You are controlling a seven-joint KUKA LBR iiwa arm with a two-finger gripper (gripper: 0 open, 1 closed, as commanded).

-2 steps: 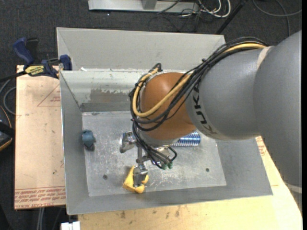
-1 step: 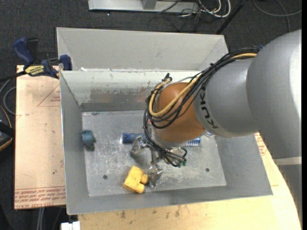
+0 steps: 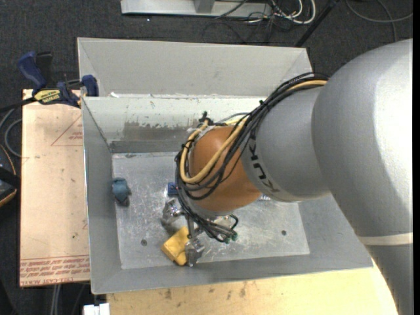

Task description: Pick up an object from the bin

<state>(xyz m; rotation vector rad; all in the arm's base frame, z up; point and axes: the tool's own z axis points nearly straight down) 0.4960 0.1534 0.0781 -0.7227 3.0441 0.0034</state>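
Note:
My gripper (image 3: 182, 233) reaches down under the arm's orange cover to the bin floor, near the front at the middle. Two metal fingertips show apart from each other, one at the upper left (image 3: 170, 214) and one at the lower right (image 3: 194, 251), so it stands open. A small yellow block (image 3: 173, 247) lies on the floor right against the lower fingertip, partly between the two. A small blue piece (image 3: 172, 189) peeks out just left of the orange cover; its shape is mostly hidden.
A blue-grey lump (image 3: 121, 191) lies alone near the bin's left wall. The arm and its cables cover the bin's middle and right side. Bare floor shows at the back left and front right.

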